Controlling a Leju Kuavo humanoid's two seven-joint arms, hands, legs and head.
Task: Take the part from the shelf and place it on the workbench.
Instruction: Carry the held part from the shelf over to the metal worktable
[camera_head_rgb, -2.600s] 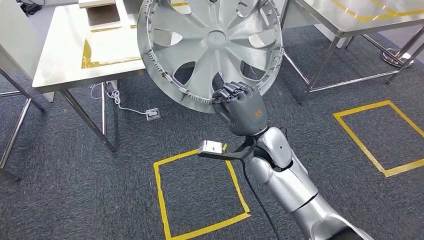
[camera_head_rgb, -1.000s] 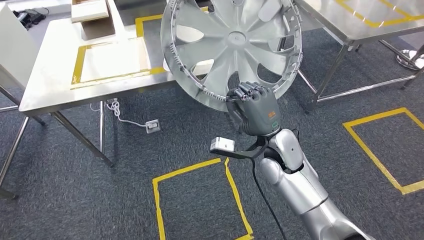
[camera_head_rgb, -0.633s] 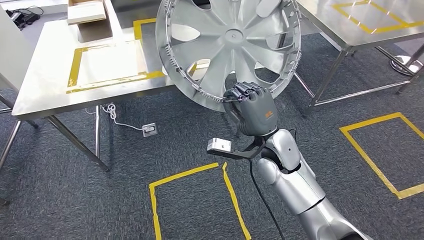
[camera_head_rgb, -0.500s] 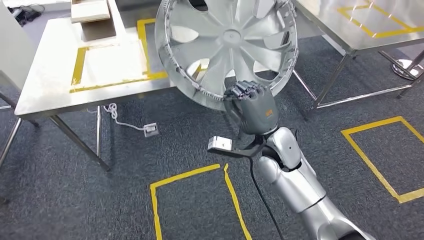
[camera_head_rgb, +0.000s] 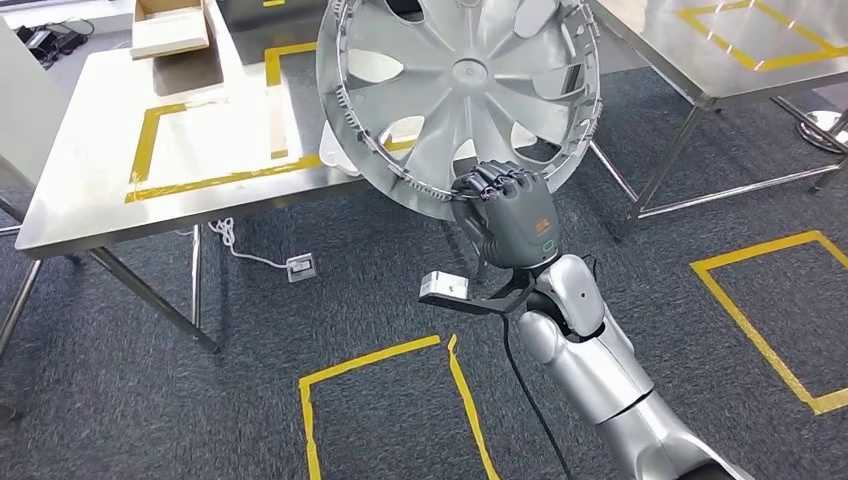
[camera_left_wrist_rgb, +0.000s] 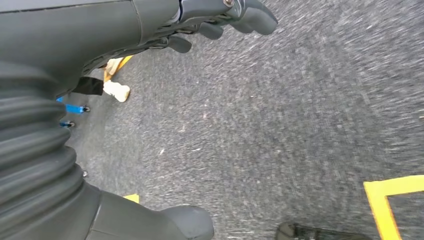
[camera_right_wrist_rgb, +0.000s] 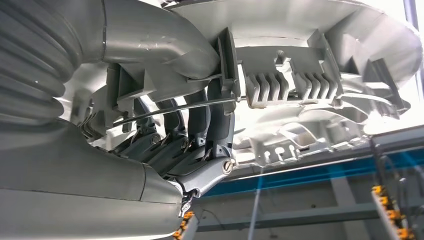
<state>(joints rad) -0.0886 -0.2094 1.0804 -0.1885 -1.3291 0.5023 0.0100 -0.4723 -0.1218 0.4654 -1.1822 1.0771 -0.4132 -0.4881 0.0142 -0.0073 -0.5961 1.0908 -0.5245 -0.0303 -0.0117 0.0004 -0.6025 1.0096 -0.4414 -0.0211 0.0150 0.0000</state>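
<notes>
- The right hand (camera_head_rgb: 508, 215) grips a silver wheel cover (camera_head_rgb: 460, 95) by its lower rim, fingers (camera_right_wrist_rgb: 200, 125) hooked around the edge and its wire ring, the disc standing nearly upright above the hand.
- The wheel cover is held in the air, beyond the hand, partly over the near edge of the steel desk (camera_head_rgb: 90, 190) and its yellow taped square (camera_head_rgb: 200, 180).
- One risk, judged from the hold: a single grasp at the rim leaves most of the disc unsupported above the hand, so it could swing or twist out as the arm reaches forward.
- A second risk: the near edge of the desk lies just past the hand, and the cover's lower rim could catch it if lowered too soon.
- A third: set down tilted, the cover could slide off, or land outside the taped square.
- The left hand (camera_left_wrist_rgb: 220, 20) hangs over grey carpet (camera_left_wrist_rgb: 280, 125), fingers loosely apart and holding nothing.
</notes>
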